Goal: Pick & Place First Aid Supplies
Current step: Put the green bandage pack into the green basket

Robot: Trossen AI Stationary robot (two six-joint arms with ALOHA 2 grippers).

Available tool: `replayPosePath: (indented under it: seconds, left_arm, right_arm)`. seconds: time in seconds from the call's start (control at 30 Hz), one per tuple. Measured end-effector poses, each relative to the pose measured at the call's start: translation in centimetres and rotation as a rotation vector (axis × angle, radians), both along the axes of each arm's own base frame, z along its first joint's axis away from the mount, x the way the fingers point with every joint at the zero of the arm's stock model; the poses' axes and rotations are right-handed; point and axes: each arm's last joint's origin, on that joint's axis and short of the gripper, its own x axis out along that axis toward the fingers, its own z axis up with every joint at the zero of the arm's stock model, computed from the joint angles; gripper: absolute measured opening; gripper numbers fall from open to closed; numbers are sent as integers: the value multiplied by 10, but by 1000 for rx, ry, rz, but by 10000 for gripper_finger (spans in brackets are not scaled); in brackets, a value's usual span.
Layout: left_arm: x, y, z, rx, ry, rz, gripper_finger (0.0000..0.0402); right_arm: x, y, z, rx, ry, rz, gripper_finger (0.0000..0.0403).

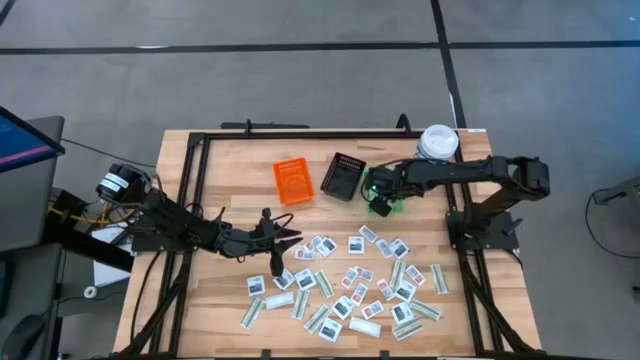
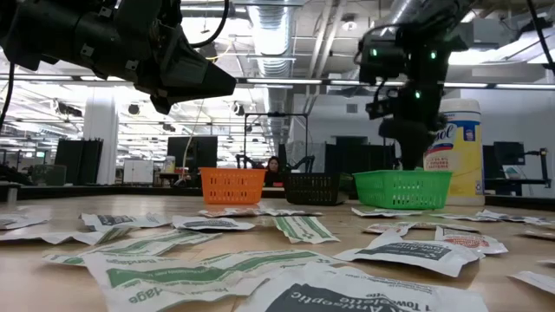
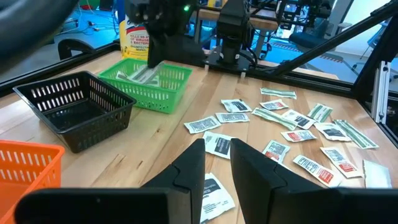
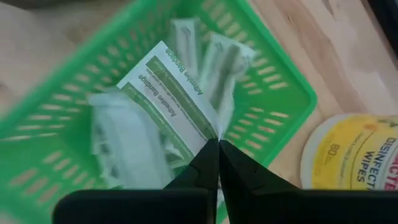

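Right gripper (image 4: 217, 146): clenched on a green-striped adhesive bandage packet (image 4: 171, 93), over the green bin (image 4: 273, 81). Left gripper (image 3: 216, 158): parted, empty, above the scattered first aid packets (image 1: 350, 285) on the table (image 1: 230, 170).

- I'm seeing an orange bin (image 1: 293, 181), a black bin (image 1: 344, 176) and a green bin (image 3: 153, 86), all slatted.
- I'm looking at white packets (image 1: 356, 277) showing red, blue and dark print; the long strips (image 4: 177, 96) are showing pale-green stripes.
- I'm viewing a yellow canister (image 2: 459, 147) wearing a white lid.
- The surface (image 1: 240, 160) is showing pale wood grain, and both pincers are looking black.
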Motion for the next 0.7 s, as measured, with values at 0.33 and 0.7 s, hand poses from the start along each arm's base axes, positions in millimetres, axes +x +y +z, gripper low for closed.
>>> replayPosePath:
  seconds: [0.33, 0.7]
  left_arm:
    - [0, 0, 0, 0, 0, 0, 76]
    - [-2, -11, -1, 19, 12, -161, 86]
  right_arm:
    - [5, 2, -4, -16, -47, 70, 105]
    - [28, 57, 20, -10, -132, 284, 161]
